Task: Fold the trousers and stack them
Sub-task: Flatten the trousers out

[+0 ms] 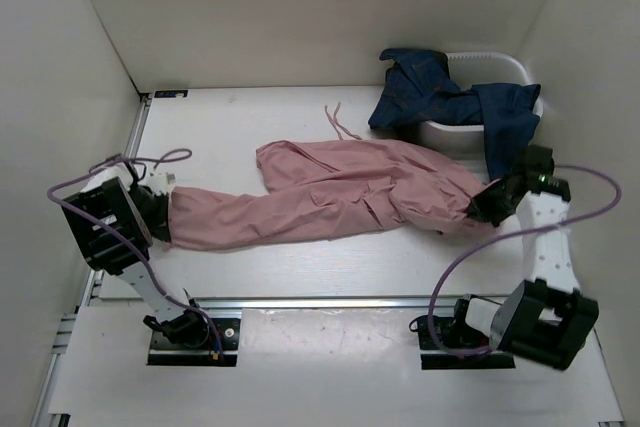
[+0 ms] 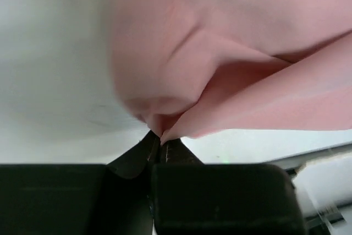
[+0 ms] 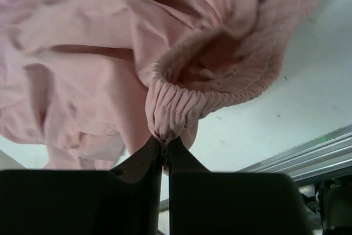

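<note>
The dusty-pink trousers lie stretched across the middle of the table from left to right, wrinkled, with the thin drawstring trailing behind them. My left gripper is shut on the trousers' left end; the left wrist view shows pink fabric pinched between its fingertips. My right gripper is shut on the right end; the right wrist view shows the gathered elastic waistband pinched between its fingertips.
A white tub stands at the back right with dark blue jeans draped over its rim and onto the table. White walls enclose the table on three sides. A metal rail runs along the near edge.
</note>
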You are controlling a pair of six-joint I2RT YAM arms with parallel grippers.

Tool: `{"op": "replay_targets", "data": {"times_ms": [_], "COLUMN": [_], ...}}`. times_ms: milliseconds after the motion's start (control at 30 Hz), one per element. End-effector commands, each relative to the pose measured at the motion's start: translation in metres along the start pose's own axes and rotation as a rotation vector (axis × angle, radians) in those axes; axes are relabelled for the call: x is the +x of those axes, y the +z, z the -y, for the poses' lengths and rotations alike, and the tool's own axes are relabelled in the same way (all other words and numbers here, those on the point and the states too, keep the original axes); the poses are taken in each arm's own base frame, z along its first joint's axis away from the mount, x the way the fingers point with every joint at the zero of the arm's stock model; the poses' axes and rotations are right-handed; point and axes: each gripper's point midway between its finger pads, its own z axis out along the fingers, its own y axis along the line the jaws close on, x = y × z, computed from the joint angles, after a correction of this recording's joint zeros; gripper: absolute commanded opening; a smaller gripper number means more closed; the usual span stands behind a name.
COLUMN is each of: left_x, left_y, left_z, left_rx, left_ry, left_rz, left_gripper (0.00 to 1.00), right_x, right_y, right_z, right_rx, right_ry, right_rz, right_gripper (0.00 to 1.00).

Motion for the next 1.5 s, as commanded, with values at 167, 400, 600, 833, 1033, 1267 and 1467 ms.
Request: {"op": "replay_targets", "data": {"times_ms": [167, 400, 600, 833, 1033, 1267, 1467], "left_x": [-0.100, -0.034, 0.017, 0.040, 0.058, 0.000, -0.036], "left_y": [-0.183, -0.173, -0.152, -0.126, -0.106, -0.143, -0.090], "left_z": [-0.060, -0.065, -0.099, -0.127, -0.120, -0.109, -0.093], "left_rx": [-0.416, -0.461, -0.570, -0.599, -0.527, -0.454, -0.296], "left_ry": [0.080, 0.067, 0.026, -0.010, 0.023, 0.024, 0.041], "left_rz": [0.392, 0.216, 0.055, -0.072, -0.127, 0.155, 0.154], "left_gripper": [0.14, 0.14, 0.14, 0.14, 0.60, 0.69, 0.69], "right_x": [-0.077, 0.001, 0.047, 0.063, 0.061, 0.054, 0.036], "right_y": [-0.104, -0.074, -0.052, -0.033, -0.050, -0.069, -0.067], "right_z": [-0.074, 0.014, 0.094, 0.135, 0.145, 0.153, 0.098], "right_rx": [-0.135, 0.012, 0.228, 0.373, 0.441, 0.486, 0.212], "right_ry": [-0.139, -0.038, 0.015, 0.092, 0.123, 0.154, 0.023], "right_rz": [0.253, 0.155, 0.140, 0.151, 0.195, 0.278, 0.279], "right_gripper": [0.00, 0.00, 0.00, 0.00, 0.19, 0.72, 0.57]}}
